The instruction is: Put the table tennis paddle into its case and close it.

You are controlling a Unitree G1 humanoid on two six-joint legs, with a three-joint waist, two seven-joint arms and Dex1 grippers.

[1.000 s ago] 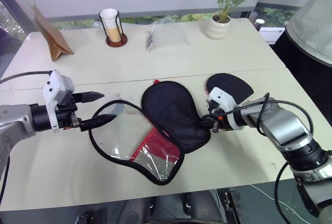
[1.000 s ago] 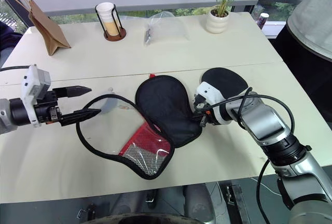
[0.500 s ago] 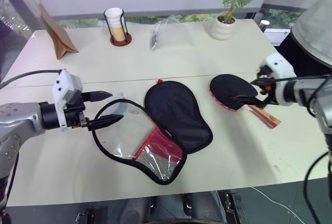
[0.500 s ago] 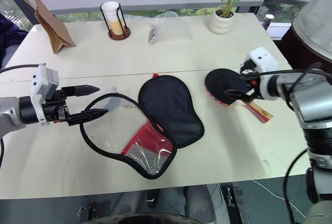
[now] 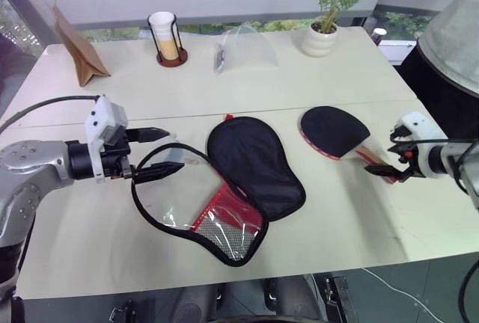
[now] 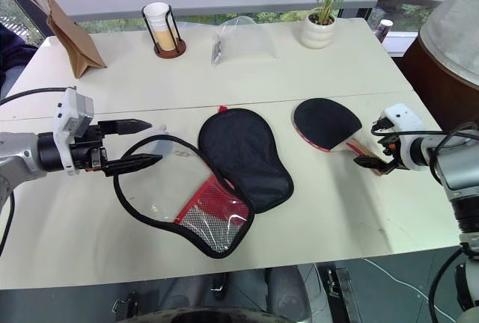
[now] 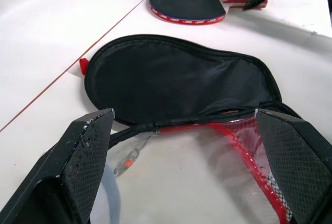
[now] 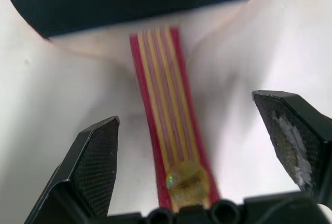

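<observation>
**Paddle outside the open case**

The end of the paddle (image 6: 327,124) handle is partly hidden behind the right gripper (image 6: 376,151). Its fingers are spread wide, one on each side of the handle, and not touching it. The paddle lies flat on the table (image 6: 247,69), to the right of the case (image 6: 217,173). The case lies unzipped and folded open, with nothing inside. The left gripper (image 6: 138,143) hovers at the case's clear-window half with fingers spread, holding nothing.
</observation>
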